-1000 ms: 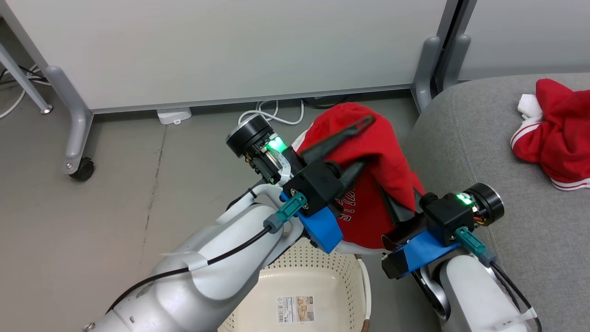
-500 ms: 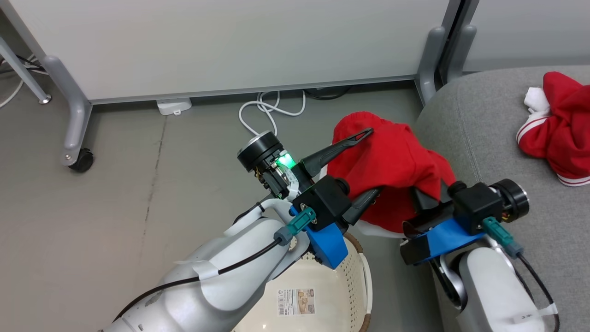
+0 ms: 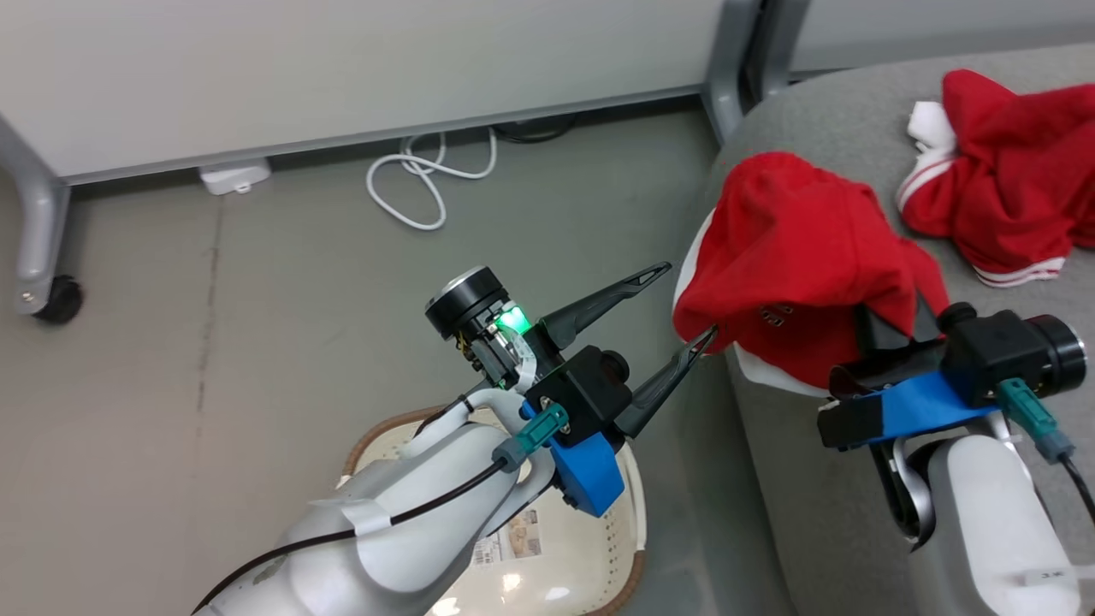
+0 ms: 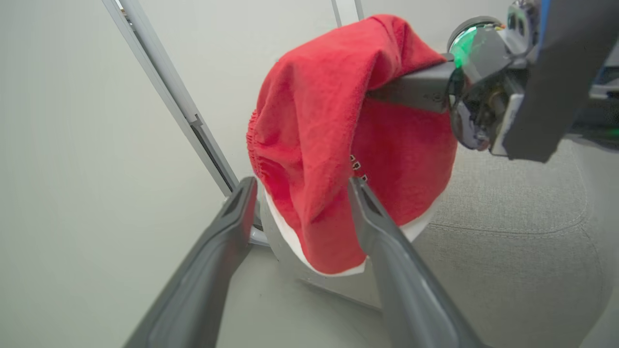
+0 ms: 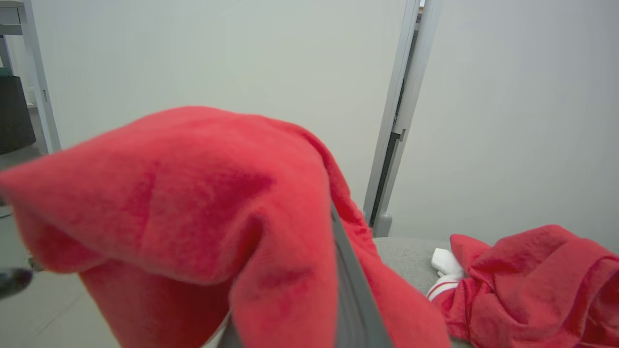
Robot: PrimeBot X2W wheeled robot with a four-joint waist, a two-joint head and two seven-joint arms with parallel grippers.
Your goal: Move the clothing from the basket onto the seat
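The red garment point(image 3: 796, 257) with small white lettering hangs in a dome over the rounded corner of the grey seat point(image 3: 813, 513), its white-lined hem drooping at the seat's edge. It is draped over the right gripper point(image 3: 898, 321), whose dark fingers are drawn together and buried in the folds, gripping the cloth. That arm comes up from the lower right beside the seat, pale forearm upright, wrist bent so the fingers point up and to the robot's left under the fabric.

The other red garment point(image 3: 1001, 197), with white stripe trim, lies crumpled farther back on the seat, apart from the first.

The left gripper point(image 3: 689, 299) stands with its fingers spread wide and empty, aimed at the hanging garment. One fingertip sits right at the hem, though I cannot tell whether it touches. Its forearm rises from the lower left, crossing above the cream basket point(image 3: 637, 547) on the floor.

A white cable point(image 3: 419, 184) lies coiled on the grey floor by the partition point(image 3: 342, 68).
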